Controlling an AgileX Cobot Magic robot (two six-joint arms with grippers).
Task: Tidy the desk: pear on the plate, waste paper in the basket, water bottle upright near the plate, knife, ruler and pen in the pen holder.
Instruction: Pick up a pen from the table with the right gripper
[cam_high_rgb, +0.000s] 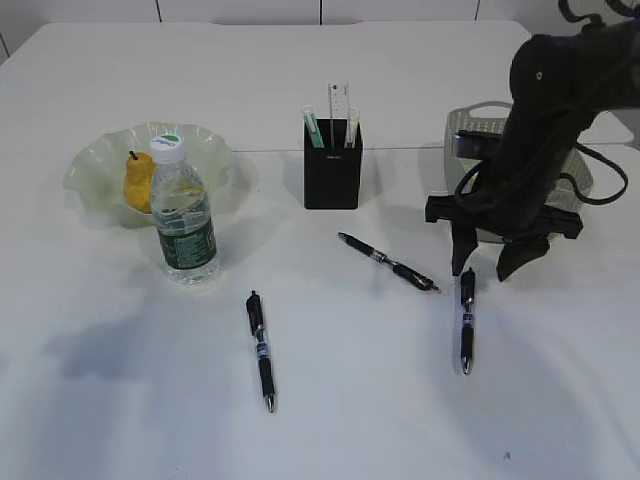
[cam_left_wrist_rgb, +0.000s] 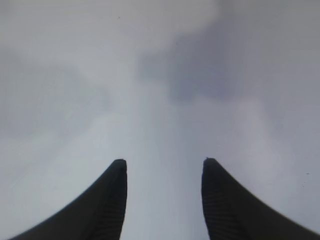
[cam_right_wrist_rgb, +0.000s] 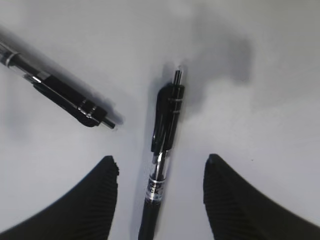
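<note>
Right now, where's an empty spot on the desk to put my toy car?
The bare front-left corner, below the water bottle and left of the nearest pen, is free. So is the strip behind the pen holder. It's crowded among the pens by the right gripper.

I see a yellow pear (cam_high_rgb: 138, 184) on a pale green plate (cam_high_rgb: 95, 160). Black pens (cam_high_rgb: 261, 351), black holder (cam_high_rgb: 331, 163), white table (cam_high_rgb: 400, 80).

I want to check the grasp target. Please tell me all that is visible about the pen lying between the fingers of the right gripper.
The pen is a black click pen with a clear barrel section, a printed label, a clip and silver rings. It lies flat on the white table, clicker end away from the wrist camera. The open right gripper straddles it without touching. A second pen lies apart on its left.
</note>
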